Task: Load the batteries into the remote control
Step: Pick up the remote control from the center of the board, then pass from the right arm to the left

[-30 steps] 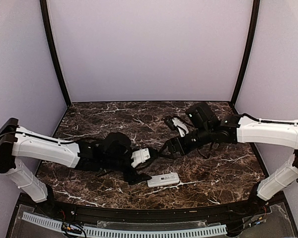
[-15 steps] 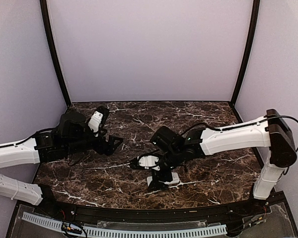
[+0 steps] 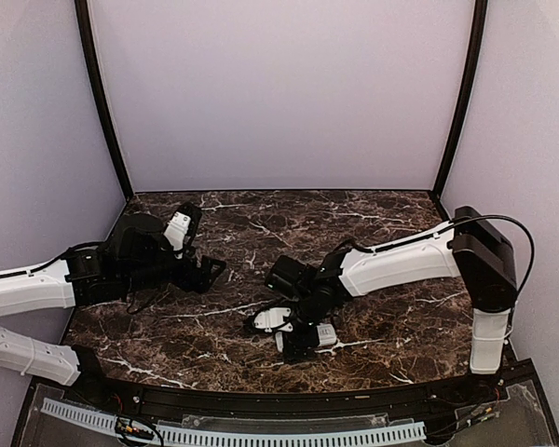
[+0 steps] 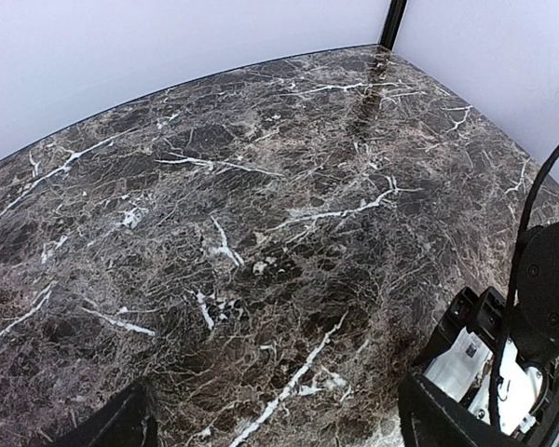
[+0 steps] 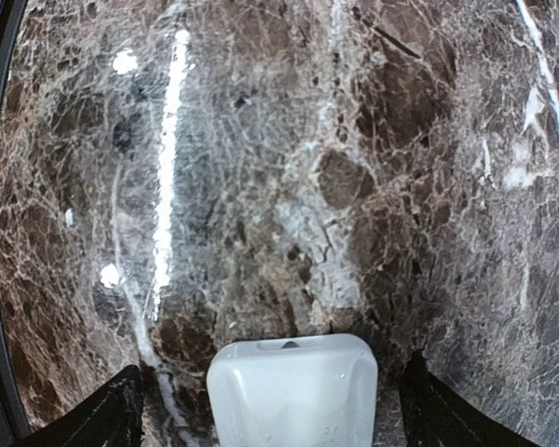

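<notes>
Right end effector (image 3: 298,346) hides most of remote control (image 3: 327,334).

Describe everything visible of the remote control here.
The remote control is a small white handset, glossy like plastic, lying flat on the marble table near its front edge. The wrist view shows only its rounded end, between the right gripper's open fingers, which straddle it without visibly touching. From above, that gripper hides most of it.

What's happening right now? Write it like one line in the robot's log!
left jaws: open, empty, above table | right jaws: open, either side of remote control | batteries: not in view
</notes>
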Available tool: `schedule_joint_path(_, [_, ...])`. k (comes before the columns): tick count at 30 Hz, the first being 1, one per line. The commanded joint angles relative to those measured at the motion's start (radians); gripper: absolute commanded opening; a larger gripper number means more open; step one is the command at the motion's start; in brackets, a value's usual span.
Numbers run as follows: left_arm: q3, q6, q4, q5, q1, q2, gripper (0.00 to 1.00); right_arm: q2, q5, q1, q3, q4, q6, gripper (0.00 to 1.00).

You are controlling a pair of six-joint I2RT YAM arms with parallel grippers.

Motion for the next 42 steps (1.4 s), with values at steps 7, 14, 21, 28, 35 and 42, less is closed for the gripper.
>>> schedule_joint_path(7, [-0.003, 0.009, -0.015, 0.023, 0.003, -0.008, 0.87, 0.075, 0.107, -0.002, 0.091, -0.162, 0.024, 0.65])
schedule_joint_path(14, [-0.008, 0.018, -0.005, 0.027, 0.003, -0.012, 0.87, 0.079, 0.151, 0.020, 0.123, -0.214, 0.023, 0.47])
schedule_joint_path(21, [-0.016, 0.027, 0.016, 0.035, 0.003, -0.021, 0.86, 0.047, 0.104, 0.033, 0.128, -0.181, 0.046, 0.33])
schedule_joint_path(28, [-0.040, 0.053, 0.065, 0.049, 0.003, -0.074, 0.84, -0.094, -0.002, -0.007, 0.113, -0.071, 0.115, 0.30])
schedule_joint_path(35, [-0.101, 0.114, 0.228, 0.224, 0.003, -0.207, 0.80, -0.380, -0.289, -0.141, -0.021, 0.309, 0.343, 0.27])
schedule_joint_path(42, [-0.094, 0.157, 0.421, 0.590, -0.006, -0.190, 0.81, -0.530, -0.488, -0.172, -0.156, 0.785, 0.562, 0.27])
